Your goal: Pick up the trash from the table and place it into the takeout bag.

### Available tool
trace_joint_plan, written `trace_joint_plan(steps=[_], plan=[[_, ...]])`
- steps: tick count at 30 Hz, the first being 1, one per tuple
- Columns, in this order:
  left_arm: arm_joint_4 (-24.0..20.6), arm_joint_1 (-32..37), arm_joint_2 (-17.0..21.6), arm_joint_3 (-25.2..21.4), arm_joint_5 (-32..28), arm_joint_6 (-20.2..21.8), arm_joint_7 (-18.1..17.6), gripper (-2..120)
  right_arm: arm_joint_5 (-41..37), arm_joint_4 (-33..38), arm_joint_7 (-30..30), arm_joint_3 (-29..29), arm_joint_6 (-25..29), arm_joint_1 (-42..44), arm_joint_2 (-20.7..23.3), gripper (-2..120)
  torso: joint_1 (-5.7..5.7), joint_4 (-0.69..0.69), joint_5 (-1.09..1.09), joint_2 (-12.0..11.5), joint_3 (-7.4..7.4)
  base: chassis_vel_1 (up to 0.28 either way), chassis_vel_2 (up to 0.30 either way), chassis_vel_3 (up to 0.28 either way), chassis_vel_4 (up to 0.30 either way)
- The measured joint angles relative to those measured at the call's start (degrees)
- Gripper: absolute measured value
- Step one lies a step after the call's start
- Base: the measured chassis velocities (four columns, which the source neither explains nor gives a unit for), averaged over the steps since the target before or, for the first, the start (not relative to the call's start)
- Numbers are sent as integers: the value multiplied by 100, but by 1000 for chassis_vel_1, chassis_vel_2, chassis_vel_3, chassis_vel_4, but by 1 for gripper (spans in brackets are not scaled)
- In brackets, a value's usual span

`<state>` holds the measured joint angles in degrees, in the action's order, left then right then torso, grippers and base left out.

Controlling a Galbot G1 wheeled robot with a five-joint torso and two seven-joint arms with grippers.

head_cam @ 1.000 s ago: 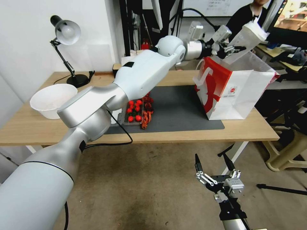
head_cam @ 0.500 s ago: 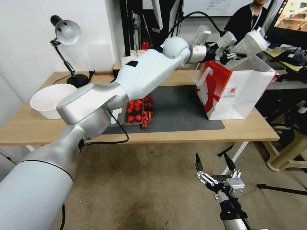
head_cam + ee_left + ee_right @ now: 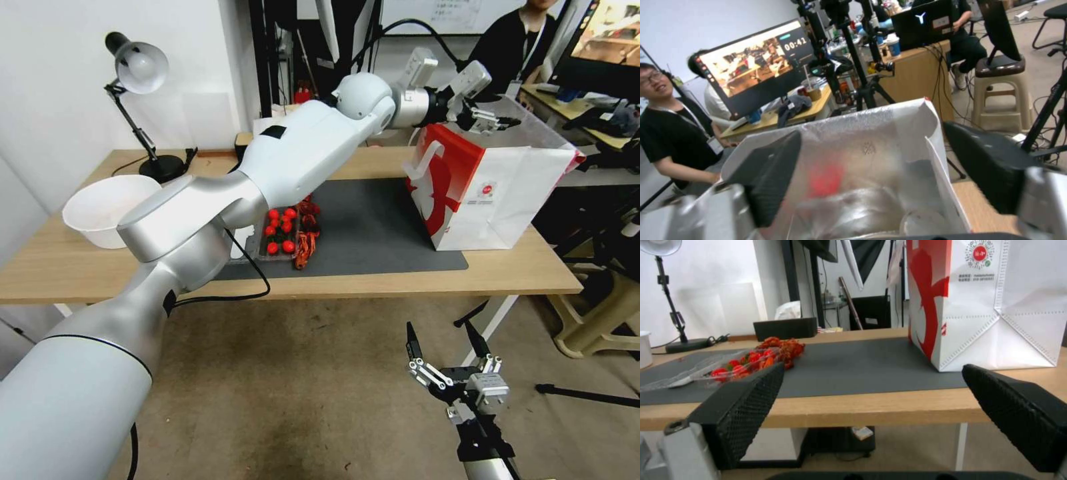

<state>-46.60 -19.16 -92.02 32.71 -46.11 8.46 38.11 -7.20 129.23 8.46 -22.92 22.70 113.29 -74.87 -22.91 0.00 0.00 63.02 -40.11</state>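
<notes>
My left gripper (image 3: 500, 120) hangs open and empty over the mouth of the takeout bag (image 3: 507, 200), which stands on the right end of the table (image 3: 507, 273). In the left wrist view the gripper (image 3: 871, 133) has its fingers spread wide above the bag's silvery inside (image 3: 840, 130). Trash lies blurred at the bottom: a red thing (image 3: 826, 180), a clear greyish lump (image 3: 858, 210) and a round white lid (image 3: 920, 223). My right gripper (image 3: 438, 328) is parked open in front of the table's front edge, facing the bag (image 3: 1022, 290).
On the dark grey mat (image 3: 373, 227) lie a clear tray of red tomatoes (image 3: 280, 230) and a few red crayfish (image 3: 305, 243). A white bowl (image 3: 110, 207) and a desk lamp (image 3: 137, 67) stand at the table's left end. A stool (image 3: 593, 320) stands on the right.
The left gripper held a white item above the bag; its fingers have opened and the item has left them. The right arm has not moved.
</notes>
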Motion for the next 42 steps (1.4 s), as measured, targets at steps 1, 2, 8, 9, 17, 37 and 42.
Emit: trace_joint_plan(steps=[1,2,8,9,17,37,42], plan=[[57,14,2,-49,33,-7,16,89,2,-1,-1,1,4,6,-5,100,0,0,0,0,0,0,0,0,0],[57,14,2,-49,33,-7,16,89,2,-1,-1,1,4,6,-5,100,0,0,0,0,0,0,0,0,0],[13,112,245,-95,167,-60,103,100,8,-33,-9,19,16,-3,-26,100,0,1,0,0,0,0,0,0,0],[-60,145,336,-75,164,-62,112,100,9,-42,-10,25,17,-10,-26,100,0,1,-1,0,0,0,0,0,0],[-551,376,820,-122,88,-97,-137,100,14,-91,-16,67,20,-54,-19,100,0,-1,-1,0,0,0,0,0,0],[-4021,2580,2606,-1337,-992,939,-5948,100,29,-233,-48,103,46,-120,-101,100,0,1,-1,0,0,0,0,0,0],[-4272,2955,2901,-1696,-1371,1097,-5934,100,28,-261,-49,104,47,-139,-97,100,0,0,0,0,0,0,0,0,0]])
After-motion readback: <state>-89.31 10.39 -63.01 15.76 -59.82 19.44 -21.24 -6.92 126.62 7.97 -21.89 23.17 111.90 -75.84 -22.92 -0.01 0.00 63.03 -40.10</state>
